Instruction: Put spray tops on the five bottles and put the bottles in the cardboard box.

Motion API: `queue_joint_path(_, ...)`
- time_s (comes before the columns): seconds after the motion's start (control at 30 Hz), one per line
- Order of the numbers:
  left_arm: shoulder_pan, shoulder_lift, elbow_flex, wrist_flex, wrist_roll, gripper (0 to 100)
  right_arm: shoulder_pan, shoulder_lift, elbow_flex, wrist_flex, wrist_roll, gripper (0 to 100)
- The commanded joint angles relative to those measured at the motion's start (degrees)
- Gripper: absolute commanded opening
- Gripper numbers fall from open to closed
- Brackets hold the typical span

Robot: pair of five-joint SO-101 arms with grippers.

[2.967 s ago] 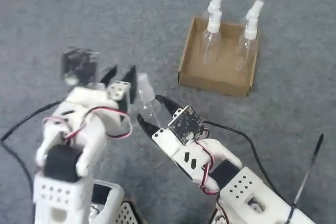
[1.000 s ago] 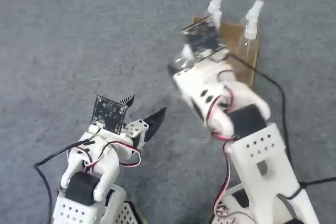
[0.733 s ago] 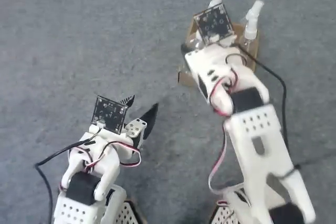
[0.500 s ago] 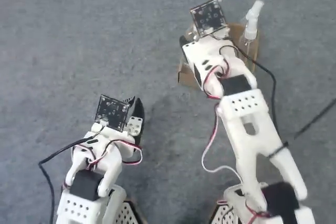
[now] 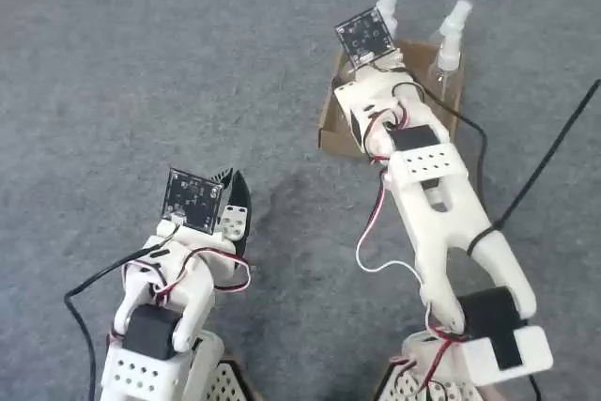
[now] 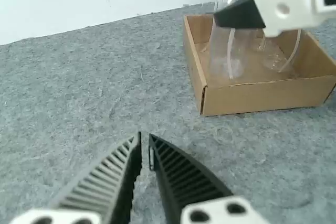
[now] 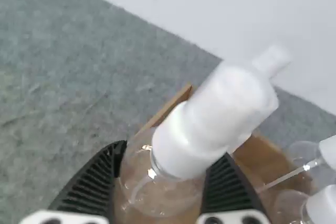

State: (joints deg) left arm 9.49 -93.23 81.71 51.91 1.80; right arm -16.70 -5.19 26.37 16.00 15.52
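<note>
My right claw (image 7: 160, 182) is clamped round the shoulders of a clear bottle (image 7: 149, 195), one ribbed finger on each side. Its white spray top (image 7: 215, 114) is already seated and tilts away from me. I hold it above the cardboard box (image 5: 328, 117), over the corner nearest my other arm. From these views I cannot tell whether its base touches the box floor.

My left claw (image 6: 144, 142) hangs low over the grey mat (image 5: 141, 91), well apart from the box. Its fingers are pinched almost together, with nothing between them.

Other bottles (image 5: 454, 21) with tops on stand in the far part of the box, so I judge this to be the last one going in: the capping is done and only the placing is left.

The next move calls for a straight, slow descent into the free corner, clear of the box wall and the neighbouring bottles. Then I should spread the fingers only enough to let go and lift straight up, because a tall, light bottle like this tips easily if a finger drags on it.
</note>
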Motion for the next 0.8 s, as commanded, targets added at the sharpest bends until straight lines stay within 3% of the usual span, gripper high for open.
queue_joint_path(0.0,0.09,-1.05,-0.48,-1.93,-0.09,1,0.40,-0.57,1.49,-4.79,0.70,0.6)
queue_joint_path(0.77,-0.09,-1.05,-0.48,-1.93,0.00,1,0.22,5.76,4.92,-9.63,0.70,1.0)
